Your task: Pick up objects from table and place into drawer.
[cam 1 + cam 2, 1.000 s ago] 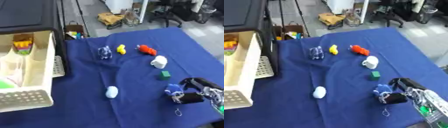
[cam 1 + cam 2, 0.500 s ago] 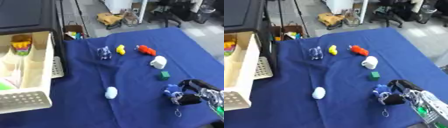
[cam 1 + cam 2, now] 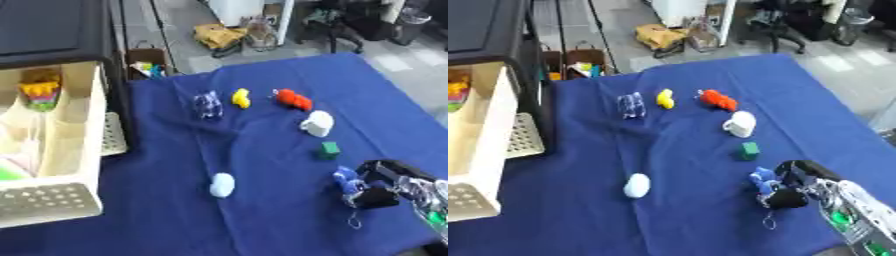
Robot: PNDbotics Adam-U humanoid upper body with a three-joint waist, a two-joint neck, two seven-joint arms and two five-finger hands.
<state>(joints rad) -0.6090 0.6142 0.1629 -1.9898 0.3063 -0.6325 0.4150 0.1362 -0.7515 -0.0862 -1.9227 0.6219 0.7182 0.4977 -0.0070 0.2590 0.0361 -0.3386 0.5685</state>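
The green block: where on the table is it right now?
The green block sits on the right side of the blue cloth, just below the white mug and above the right robot hand.

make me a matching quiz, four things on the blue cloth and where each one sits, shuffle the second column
Things:
1. green cube
2. yellow toy
3. blue toy
4. pale blue lump

Places:
A. between the clear item and the red toy
B. alone in the near middle of the cloth
C. just nearer than the white mug
D. at the right hand

Pairs: 1-C, 2-A, 3-D, 4-B
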